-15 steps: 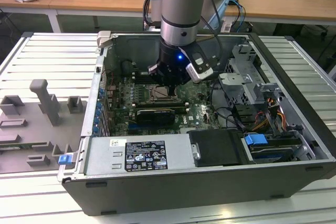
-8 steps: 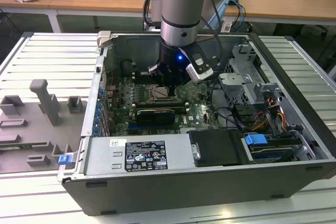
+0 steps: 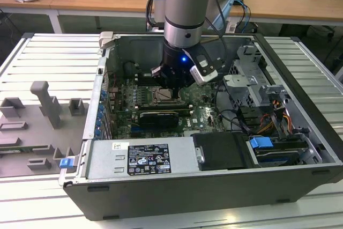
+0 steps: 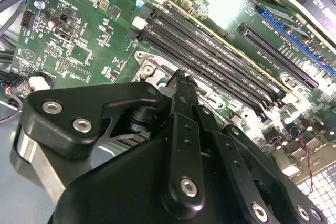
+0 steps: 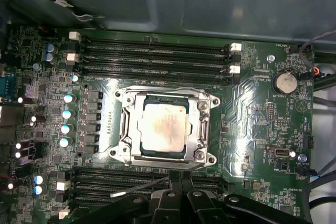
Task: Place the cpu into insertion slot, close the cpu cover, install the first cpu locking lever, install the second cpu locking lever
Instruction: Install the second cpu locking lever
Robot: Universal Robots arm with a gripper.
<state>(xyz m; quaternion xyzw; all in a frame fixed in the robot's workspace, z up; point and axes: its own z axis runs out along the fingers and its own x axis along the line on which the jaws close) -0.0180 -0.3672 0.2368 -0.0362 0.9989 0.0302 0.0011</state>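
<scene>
Cpu (image 5: 163,131) seated in socket, mid-board; cover (image 5: 201,124) closed over it. One lever (image 5: 142,186) apparently loose at near edge, so locking unfinished. Pincer (image 4: 181,85) empty above socket edge, fingers seemingly together.

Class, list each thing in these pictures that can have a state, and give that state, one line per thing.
cpu: seated flat in its socket.
cpu cover: closed down around the cpu.
locking lever: thin wire bar standing out from the socket's edge, seemingly unlatched.
gripper: low over the motherboard at the socket's edge by that lever.
computer case: side panel off, interior exposed.
</scene>
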